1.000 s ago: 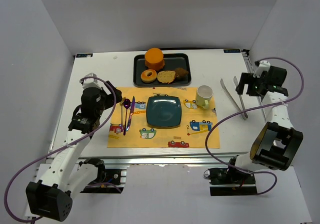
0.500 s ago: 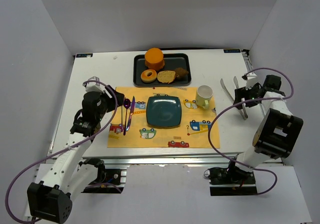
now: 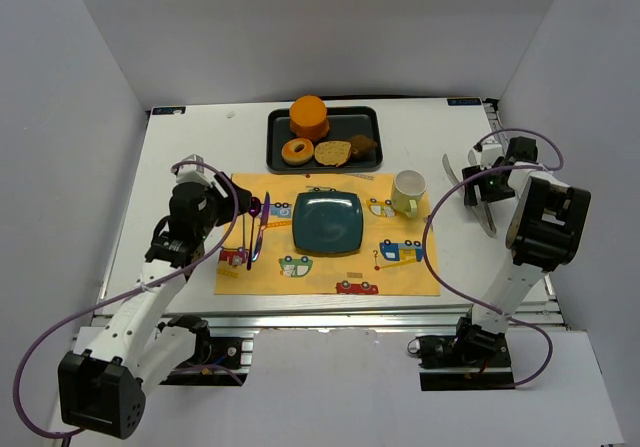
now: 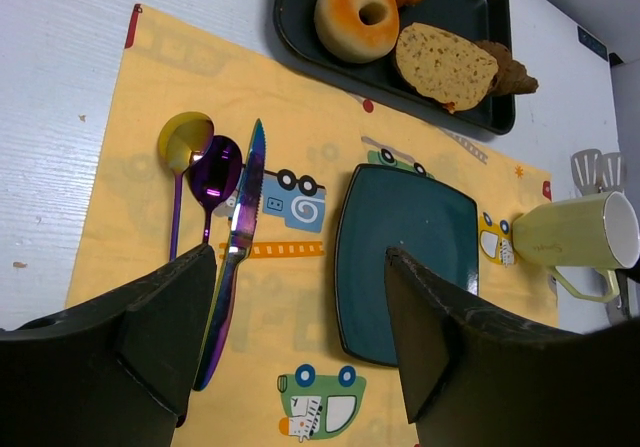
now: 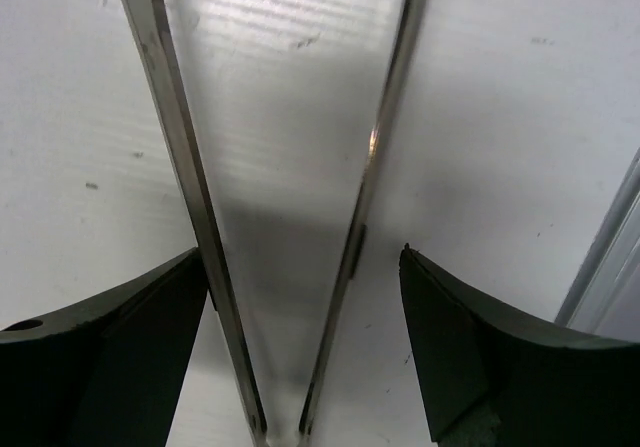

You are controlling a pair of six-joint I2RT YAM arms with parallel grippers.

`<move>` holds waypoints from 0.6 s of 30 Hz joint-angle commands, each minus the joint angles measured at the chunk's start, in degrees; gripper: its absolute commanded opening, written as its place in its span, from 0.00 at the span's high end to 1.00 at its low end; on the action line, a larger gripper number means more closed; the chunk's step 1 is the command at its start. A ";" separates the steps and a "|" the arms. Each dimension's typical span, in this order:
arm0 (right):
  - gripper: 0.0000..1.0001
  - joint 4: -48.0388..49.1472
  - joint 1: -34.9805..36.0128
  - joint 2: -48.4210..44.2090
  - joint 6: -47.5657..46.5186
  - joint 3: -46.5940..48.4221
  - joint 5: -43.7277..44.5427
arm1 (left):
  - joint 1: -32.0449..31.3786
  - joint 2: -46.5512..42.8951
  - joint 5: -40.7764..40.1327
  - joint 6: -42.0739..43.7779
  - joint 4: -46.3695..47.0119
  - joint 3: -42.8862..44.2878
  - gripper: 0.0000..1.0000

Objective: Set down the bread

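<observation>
The bread is a tan oval slice lying in the black tray at the back of the table. In the left wrist view the bread sits beside a donut. My left gripper is open and empty over the left part of the yellow placemat, and it shows in its own view above the knife and plate edge. My right gripper is open and low over the metal tongs at the right. In the right wrist view the gripper straddles both tong arms near their hinge.
A teal square plate is at the middle of the placemat, with a pale green mug on its right. A spoon, a purple spoon and a knife lie on its left. An orange block and a brown piece share the tray.
My right gripper has swung in from the right edge and come down over the tongs. My left arm has shifted slightly towards the placemat. The bread has not moved.
</observation>
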 commanded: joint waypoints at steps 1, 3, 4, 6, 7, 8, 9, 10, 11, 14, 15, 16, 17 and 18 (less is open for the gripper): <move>0.21 -1.33 0.05 1.49 1.68 3.57 -1.39 | 0.20 0.39 0.46 0.82 0.99 0.80 0.22; 0.26 -2.46 0.05 2.37 0.80 4.36 -3.66 | 0.20 0.66 0.20 0.91 1.25 0.80 0.22; 0.27 -3.08 -0.03 2.72 0.45 4.63 -4.20 | 0.20 1.18 0.28 0.91 1.25 0.89 0.22; 0.28 -5.27 -0.03 3.86 -0.78 5.59 -5.43 | 0.20 1.45 0.46 0.99 1.08 1.32 0.22; 0.28 -5.89 -0.03 4.13 -1.39 5.68 -5.44 | 0.20 1.62 0.46 0.99 1.08 1.41 0.22; 0.27 -6.51 0.05 4.30 -2.18 5.51 -5.52 | 0.12 1.54 0.46 0.99 1.25 1.41 0.22; 0.27 -6.95 -0.03 4.39 -2.89 5.07 -5.44 | 0.20 1.54 0.46 0.99 1.43 1.50 0.22; 0.26 -7.74 -0.03 4.57 -3.50 4.81 -5.26 | 0.20 1.54 0.37 0.99 1.60 1.50 0.22; 0.26 -8.27 -0.03 5.26 -4.81 4.72 -4.91 | 0.20 1.88 0.46 0.99 1.69 1.50 0.22; 0.26 -10.81 -0.12 7.02 -7.45 5.16 -4.03 | 0.20 2.68 1.08 1.08 1.69 2.20 0.22; 0.27 -11.43 -0.12 7.29 -8.25 5.07 -3.33 | 0.12 3.11 1.25 1.17 1.69 2.38 0.22; 0.27 -11.78 -0.12 7.55 -8.86 4.81 -3.24 | 0.20 3.12 1.25 1.17 1.69 2.82 0.22; 0.28 -11.53 -0.21 7.47 -9.65 4.46 -3.06 | 0.20 3.21 1.25 1.17 1.61 2.91 0.22; 0.28 -11.09 -0.21 7.29 -10.01 3.93 -2.19 | 0.20 3.29 1.25 1.17 1.60 2.99 0.22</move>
